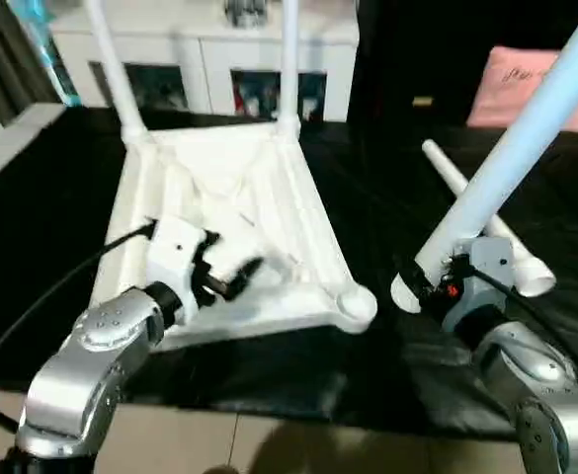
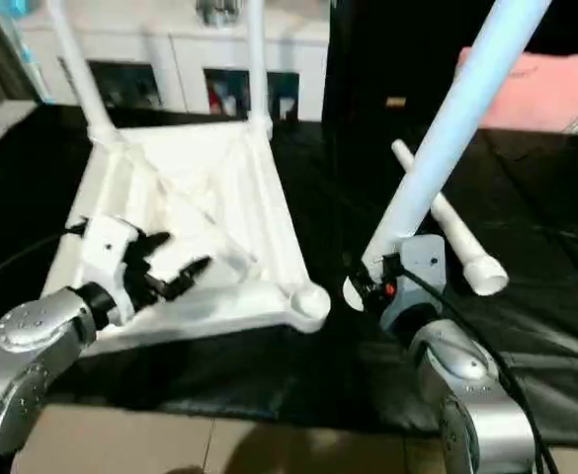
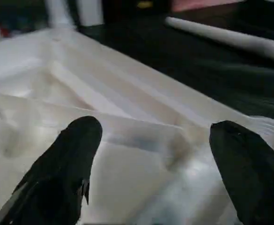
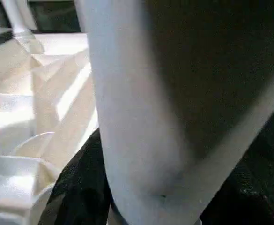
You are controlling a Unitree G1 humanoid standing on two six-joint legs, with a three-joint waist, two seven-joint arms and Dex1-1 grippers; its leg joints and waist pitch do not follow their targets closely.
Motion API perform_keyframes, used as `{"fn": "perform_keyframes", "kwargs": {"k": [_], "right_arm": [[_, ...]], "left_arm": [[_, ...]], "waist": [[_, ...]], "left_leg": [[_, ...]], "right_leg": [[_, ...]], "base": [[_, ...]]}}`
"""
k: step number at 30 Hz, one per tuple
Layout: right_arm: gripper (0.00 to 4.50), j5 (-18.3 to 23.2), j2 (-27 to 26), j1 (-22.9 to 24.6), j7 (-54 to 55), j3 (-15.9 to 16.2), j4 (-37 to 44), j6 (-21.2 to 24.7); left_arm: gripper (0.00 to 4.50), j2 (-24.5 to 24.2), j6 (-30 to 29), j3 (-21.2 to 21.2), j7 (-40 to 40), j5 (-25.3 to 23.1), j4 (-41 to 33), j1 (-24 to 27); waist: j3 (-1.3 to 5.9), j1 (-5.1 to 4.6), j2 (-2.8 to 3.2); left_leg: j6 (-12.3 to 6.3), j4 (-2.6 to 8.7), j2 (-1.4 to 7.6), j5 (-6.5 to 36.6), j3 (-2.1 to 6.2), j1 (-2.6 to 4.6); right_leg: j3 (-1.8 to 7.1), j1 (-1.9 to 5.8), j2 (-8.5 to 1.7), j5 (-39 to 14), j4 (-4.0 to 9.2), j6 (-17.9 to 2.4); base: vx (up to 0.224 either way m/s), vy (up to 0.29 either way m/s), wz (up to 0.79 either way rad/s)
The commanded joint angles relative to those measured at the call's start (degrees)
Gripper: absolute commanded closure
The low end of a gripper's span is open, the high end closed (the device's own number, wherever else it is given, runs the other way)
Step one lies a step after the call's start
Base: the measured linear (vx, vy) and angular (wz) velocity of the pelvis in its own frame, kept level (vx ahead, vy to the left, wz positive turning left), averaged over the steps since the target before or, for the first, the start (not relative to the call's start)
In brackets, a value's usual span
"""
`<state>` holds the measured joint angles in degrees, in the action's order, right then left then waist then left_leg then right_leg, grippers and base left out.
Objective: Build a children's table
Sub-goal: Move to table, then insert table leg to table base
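Two upright legs [image 1: 287, 61] stand at the far corners of the inverted tabletop [image 1: 269, 188], blocking passage there. Near right corner socket [image 1: 352, 304] is open from above. A loose leg [image 1: 486, 222] lies across the black mat [image 1: 368, 197] to the right.

We see silver, rounded forearms on both sides, each ending in a white wrist block. The left gripper [image 1: 237, 276] has two black fingers [image 3: 71, 159] with blunt, rounded tips. Thin black cables trail from both wrists, and a small red mark shows on the right gripper [image 1: 445, 281].
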<state>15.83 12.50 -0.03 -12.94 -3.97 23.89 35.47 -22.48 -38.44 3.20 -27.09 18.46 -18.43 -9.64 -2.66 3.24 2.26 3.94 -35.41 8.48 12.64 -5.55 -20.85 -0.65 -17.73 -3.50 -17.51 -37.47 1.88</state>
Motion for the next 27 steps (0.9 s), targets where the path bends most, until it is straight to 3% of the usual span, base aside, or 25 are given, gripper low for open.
{"fn": "perform_keyframes", "kwargs": {"k": [1, 5, 7, 9, 10, 11, 12, 14, 15, 16, 17, 20, 27], "right_arm": [[2.57, -0.2, 0.5, -0.8, 0.1, -0.5, -0.1, -1.0], [2.57, -0.4, 0.9, -1.1, 0.1, -0.8, -0.3, -1.1], [2.57, -0.6, 1.4, -1.6, 0.0, -1.1, -0.6, -1.0], [2.57, -0.8, 1.6, -1.7, -0.1, -1.0, -0.8, -1.1], [2.57, -0.9, 1.6, -1.8, -0.1, -0.9, -0.9, -1.1], [2.57, -0.9, 1.6, -1.9, -0.1, -0.9, -0.9, -1.1], [2.57, -0.9, 1.7, -1.9, -0.1, -0.9, -0.9, -1.1], [2.57, -0.9, 1.7, -2.0, -0.1, -0.8, -0.9, -1.1], [2.57, -0.9, 1.7, -2.0, -0.1, -0.8, -0.9, -1.1], [2.57, -1.0, 1.7, -1.9, -0.1, -0.7, -0.9, -1.1], [2.57, -1.0, 1.8, -1.9, -0.1, -0.7, -0.9, -1.1], [2.57, -1.0, 1.9, -1.8, -0.2, -0.6, -0.9, -1.2], [2.57, -1.2, 2.0, -1.9, -0.1, -0.4, -1.1, -1.3]], "left_arm": [[0.0, -2.5, -0.2, 2.4, -5.1, 0.7, 2.0, -2.2], [0.0, -5.4, -0.1, 6.2, -10.3, -0.8, 4.3, -4.3], [0.0, -6.1, -0.4, 9.3, -11.9, -2.8, 7.8, -7.6], [0.0, -6.4, -1.2, 11.0, -13.1, -3.5, 9.4, -9.3], [0.0, -6.7, -2.1, 12.5, -14.5, -3.5, 10.9, -10.9], [0.0, -6.7, -2.2, 12.6, -14.5, -3.5, 10.9, -11.0], [0.0, -6.6, -2.5, 13.7, -15.5, -3.7, 12.5, -12.6], [0.0, -6.2, -1.8, 14.6, -16.9, -3.8, 13.9, -14.0], [0.29, -6.0, -1.5, 14.9, -17.4, -3.7, 14.2, -14.5], [0.29, -6.0, -0.8, 15.5, -18.6, -3.9, 14.8, -15.1], [0.36, -6.1, -0.6, 16.4, -19.9, -4.1, 15.2, -15.8], [0.62, -6.8, -0.1, 19.6, -23.7, -5.1, 16.8, -17.8], [1.19, -4.7, 0.4, 21.5, -24.2, -6.7, 22.4, -21.4]], "waist": [[1.45, -0.13, 0.16], [2.0, -0.02, 0.02], [1.9, -0.03, 0.09], [2.03, -0.04, -0.03], [2.55, 0.1, 0.13], [2.85, 0.12, 0.17], [3.27, 0.06, 0.31], [3.14, -0.02, 0.41], [3.65, 0.04, 0.32], [4.0, 0.1, 0.47], [3.84, 0.12, 0.42], [3.77, 0.38, 0.41], [3.19, 0.41, 0.41]], "left_leg": [[4.06, 5.94, 2.69, 21.0, 0.19, 1.68], [2.61, 6.42, 2.86, 14.0, -0.58, 0.9], [3.06, 6.41, 2.76, 17.7, -1.01, 1.26], [3.1, 6.46, 2.8, 17.2, -0.99, 0.96], [2.72, 6.39, 2.77, 13.7, -1.02, 0.48], [2.43, 6.23, 2.79, 11.6, -1.13, 0.43], [1.72, 5.94, 2.79, 8.1, -1.16, 0.12], [1.48, 5.97, 2.55, 9.0, -1.35, -0.25], [1.16, 5.53, 2.61, 7.1, -1.44, -0.22], [0.35, 5.1, 2.56, 2.7, -1.54, -0.55], [-0.1, 5.08, 2.5, 1.9, -1.63, -0.62], [-0.89, 5.0, 2.53, 2.3, -1.87, -0.57], [0.45, 5.62, 2.99, 8.9, -2.37, -0.19]], "right_leg": [[2.15, -0.4, -4.13, -21.4, 7.19, -7.8], [1.76, -0.26, -3.71, -15.8, 6.85, -7.2], [1.79, -1.19, -3.95, -20.4, 7.3, -7.4], [1.88, -1.1, -3.99, -20.1, 7.25, -7.4], [1.76, -0.93, -3.81, -15.2, 6.67, -7.5], [1.65, -0.97, -3.59, -11.7, 6.34, -7.7], [1.39, -0.84, -3.38, -4.8, 5.72, -8.7], [1.24, -1.0, -3.18, -1.7, 5.58, -9.6], [1.32, -0.88, -3.25, 1.9, 5.21, -10.2], [1.22, -0.72, -3.12, 8.5, 4.68, -10.7], [1.16, -0.92, -3.01, 10.2, 4.68, -10.8], [1.15, -0.87, -3.12, 11.0, 4.63, -11.5], [1.34, -1.27, -3.43, 0.7, 5.51, -11.7]], "base": [[-0.153, 0.003, -0.01], [-0.085, 0.004, -0.08], [-0.053, 0.004, -0.04], [-0.027, 0.002, -0.01], [0.0, 0.0, 0.0], [0.0, 0.0, 0.0], [0.0, 0.0, 0.0], [0.0, 0.0, 0.0], [0.0, 0.0, 0.0], [0.0, 0.0, 0.0], [0.0, 0.0, 0.0], [0.0, 0.0, 0.0], [0.0, 0.0, 0.0]]}}
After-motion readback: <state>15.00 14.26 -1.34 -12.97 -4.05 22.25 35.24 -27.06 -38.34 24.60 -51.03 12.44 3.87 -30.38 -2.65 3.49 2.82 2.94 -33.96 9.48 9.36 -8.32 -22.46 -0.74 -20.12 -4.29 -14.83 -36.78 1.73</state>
